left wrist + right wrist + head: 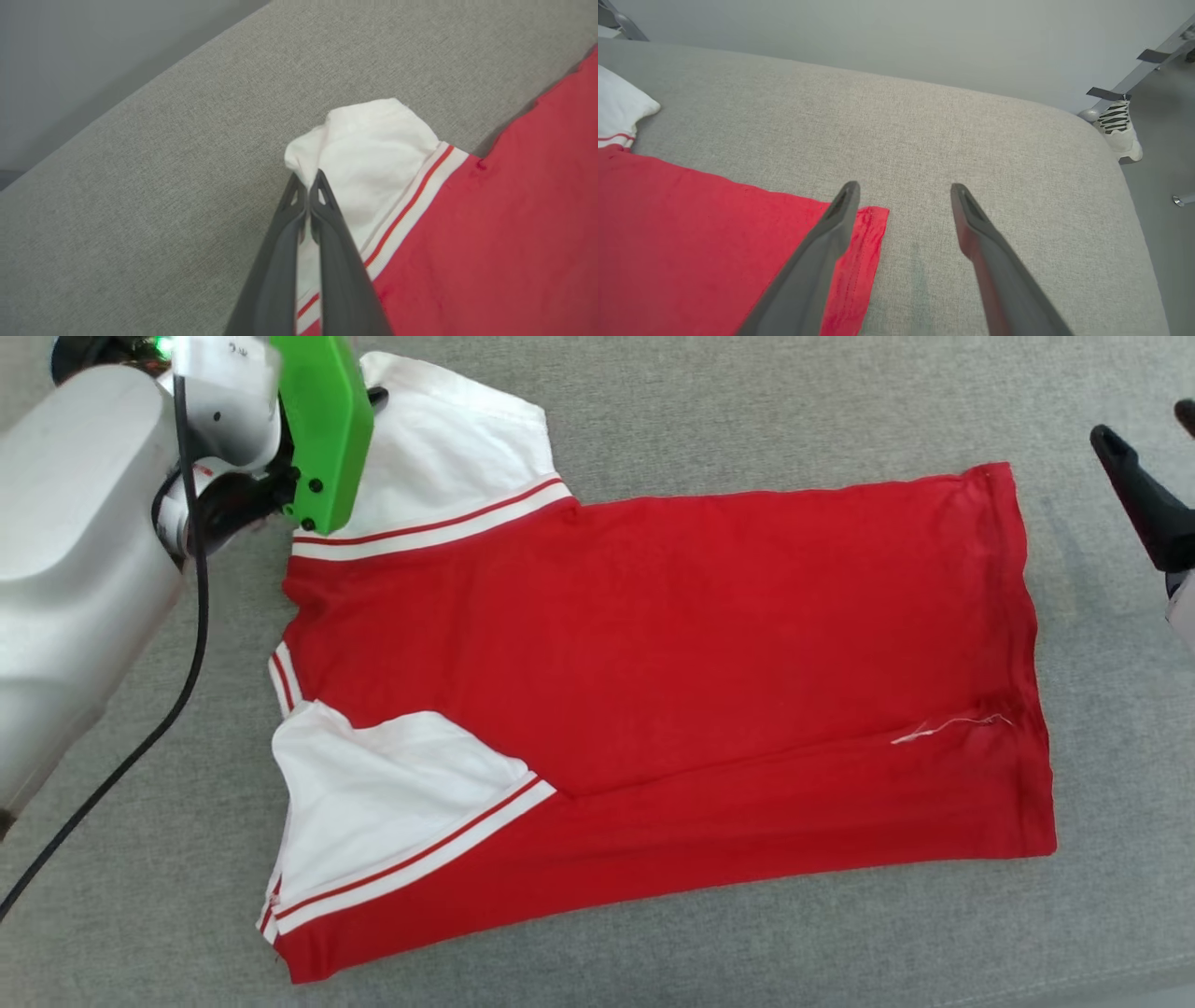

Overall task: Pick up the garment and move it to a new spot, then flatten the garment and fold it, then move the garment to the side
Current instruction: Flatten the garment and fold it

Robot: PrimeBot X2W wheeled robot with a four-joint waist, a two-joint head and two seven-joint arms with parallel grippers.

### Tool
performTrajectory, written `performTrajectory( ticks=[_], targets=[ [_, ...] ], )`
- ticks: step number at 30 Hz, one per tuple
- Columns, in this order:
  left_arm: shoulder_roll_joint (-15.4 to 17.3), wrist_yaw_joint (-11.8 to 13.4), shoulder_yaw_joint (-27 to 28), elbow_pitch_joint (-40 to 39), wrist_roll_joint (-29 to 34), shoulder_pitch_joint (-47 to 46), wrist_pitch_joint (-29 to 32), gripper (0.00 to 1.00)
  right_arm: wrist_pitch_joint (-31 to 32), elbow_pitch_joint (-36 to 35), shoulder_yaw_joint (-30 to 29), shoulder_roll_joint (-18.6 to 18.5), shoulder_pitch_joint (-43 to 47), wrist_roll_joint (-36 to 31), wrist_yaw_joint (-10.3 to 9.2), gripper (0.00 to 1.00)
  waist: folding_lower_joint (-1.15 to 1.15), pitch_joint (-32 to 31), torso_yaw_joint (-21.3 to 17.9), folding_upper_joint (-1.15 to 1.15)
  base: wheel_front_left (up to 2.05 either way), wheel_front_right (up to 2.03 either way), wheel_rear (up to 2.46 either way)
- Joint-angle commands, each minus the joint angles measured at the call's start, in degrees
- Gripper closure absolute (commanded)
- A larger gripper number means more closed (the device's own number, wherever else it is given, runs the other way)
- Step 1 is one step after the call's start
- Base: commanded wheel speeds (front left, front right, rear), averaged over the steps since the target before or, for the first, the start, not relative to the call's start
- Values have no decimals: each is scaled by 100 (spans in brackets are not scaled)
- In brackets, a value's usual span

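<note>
The big grey cushion is under the garment. The garment lies flat on it, plain red side up. Its long way runs from side to side in front of the robot. The sleeves end is on the robot's left and the bottom hem is on its right.

The near sleeve lies folded in on top of the red part. The far sleeve sticks out past the garment's far edge.

The left gripper is at that far sleeve. Its two fingers are squeezed together, and they pinch the white tip of the sleeve.

The right gripper is at the garment's other end, over the far hem corner. Its fingers are spread wide and hold nothing. One finger is above the red corner, and the other is above bare cushion.

I think each arm has the end nearer to it. The far long edge runs between them, so the right gripper would need to grab its corner next.

A thin white thread lies on the red near the hem.
</note>
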Motion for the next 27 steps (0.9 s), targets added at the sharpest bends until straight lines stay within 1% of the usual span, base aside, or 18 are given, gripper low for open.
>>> performTrajectory(
  ticks=[1, 4, 6, 8, 10, 14, 18, 22, 26, 27],
  targets=[
    [62, -15, -13, -78, -29, 122, -134, 100, 357, 123, 158, -115, -189, 197, -4, 0, 0, -139, 202, 0, 0, 0, 0],
    [76, -12, -23, -273, 30, 242, -376, 100, 1260, 458, 484, -331, -428, 614, -4, 0, 0, -141, 330, 0, 0, 0, 0],
    [88, 14, -26, -403, 76, 298, -497, 100, 1728, 665, 678, -437, -596, 750, -4, 0, 0, -104, 411, 0, 0, 0, 0],
    [99, 64, -22, -537, 129, 341, -617, 100, 2048, 843, 839, -504, -772, 799, -4, 0, 0, -49, 499, 0, 0, 0, 0],
    [115, 125, -2, -671, 177, 380, -749, 100, 2232, 1021, 969, -494, -946, 810, -4, 0, 0, 16, 582, 0, 0, 0, 0],
    [148, 248, 49, -915, 226, 485, -990, 100, 2265, 1399, 1186, -401, -1255, 696, -4, 0, 0, 148, 722, 0, 0, 0, 0],
    [172, 351, 54, -1108, 272, 610, -1162, 100, 2081, 1922, 1358, -253, -1460, 516, -4, 0, 0, 256, 816, 0, 0, 0, 0],
    [170, 425, 47, -1214, 321, 704, -1306, 100, 1963, 2397, 1570, -74, -1462, 582, -4, 0, 0, 310, 894, 0, 0, 0, 0],
    [183, 485, 72, -1255, 314, 829, -1470, 100, 1896, 2649, 1867, -30, -1365, 733, -4, 0, 0, 290, 902, 0, 0, 0, 0],
    [191, 503, 79, -1254, 314, 869, -1523, 100, 1884, 2693, 1943, -40, -1346, 786, -4, 46, 0, 262, 889, 0, 0, 0, 0]
  ],
)
